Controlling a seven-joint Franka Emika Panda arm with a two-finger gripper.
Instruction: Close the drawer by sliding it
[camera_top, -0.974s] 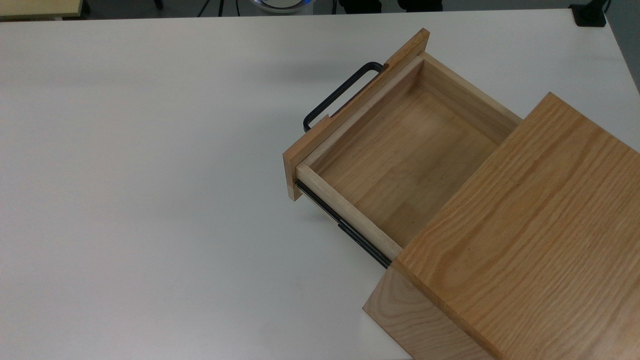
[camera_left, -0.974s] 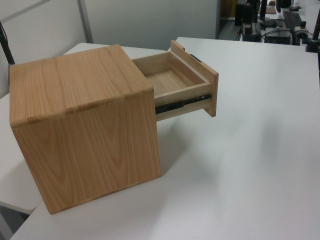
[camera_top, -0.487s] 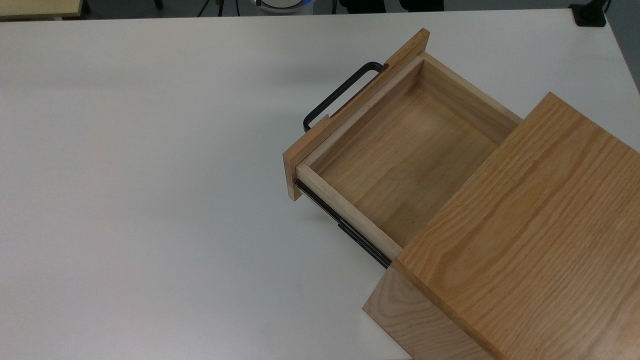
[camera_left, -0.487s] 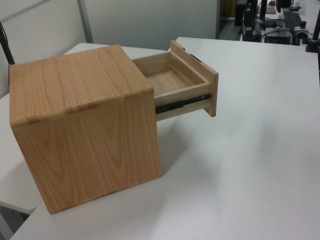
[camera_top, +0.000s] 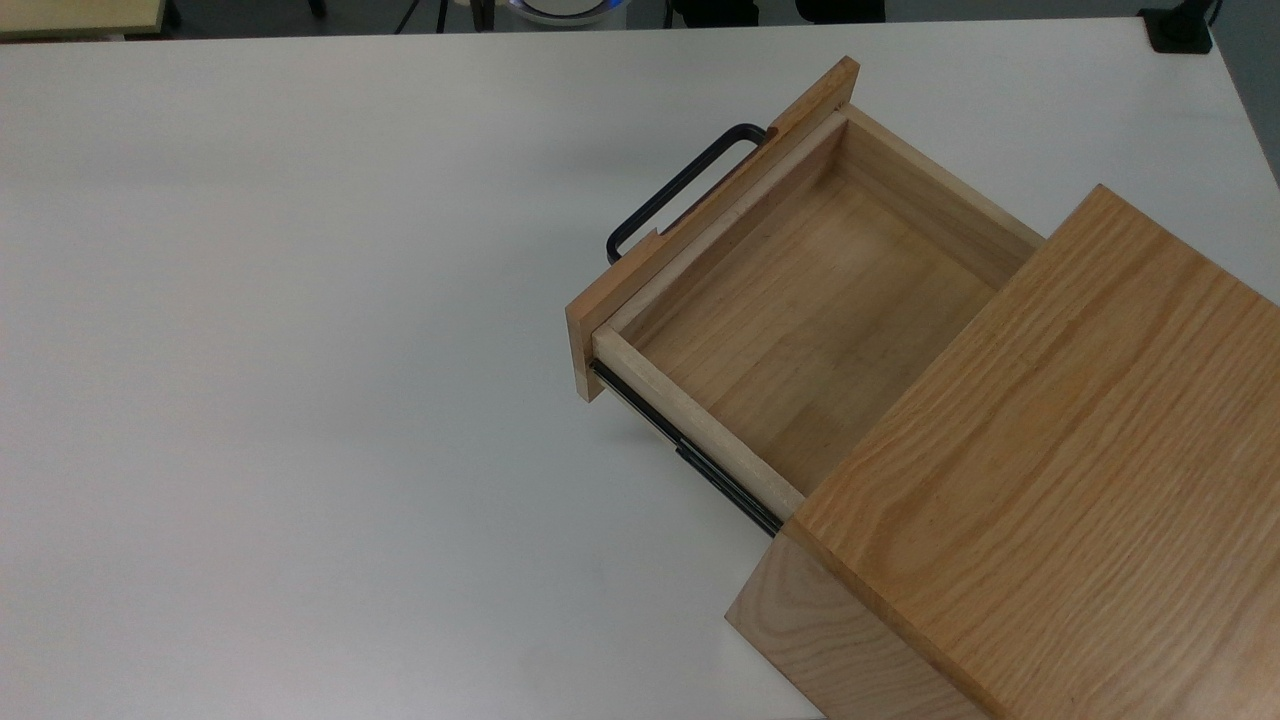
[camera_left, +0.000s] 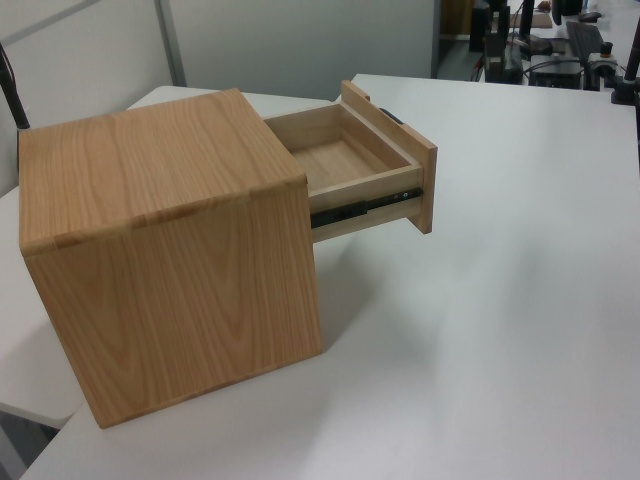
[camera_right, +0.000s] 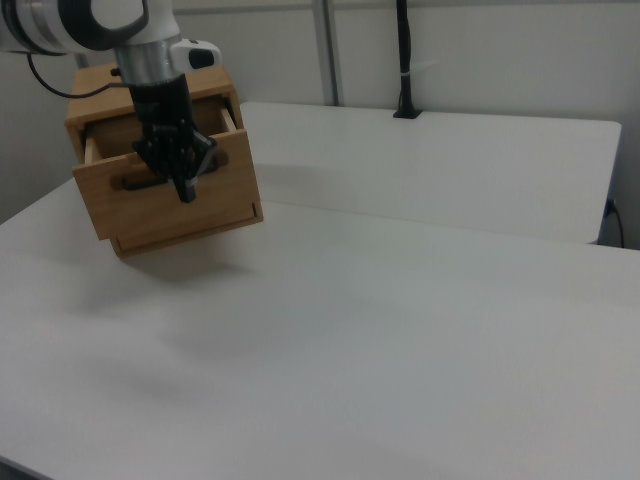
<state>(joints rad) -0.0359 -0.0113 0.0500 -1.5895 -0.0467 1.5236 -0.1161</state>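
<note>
Looking down in the top view, I see the drawer (camera_top: 800, 300) pulled well out of the cabinet (camera_top: 1040, 470) on the white worktop (camera_top: 300, 400), its black handle (camera_top: 675, 190) on the front panel. In the left view, the drawer (camera_left: 360, 165) juts from the cabinet's (camera_left: 170, 250) upper part. In the right view, the hand (camera_right: 185, 190) hangs in front of the drawer's (camera_right: 180, 190) front panel, fingers pointing down and almost together.

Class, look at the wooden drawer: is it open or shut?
Open. The drawer sticks well out of the cabinet, its bare inside and black side rail exposed.
</note>
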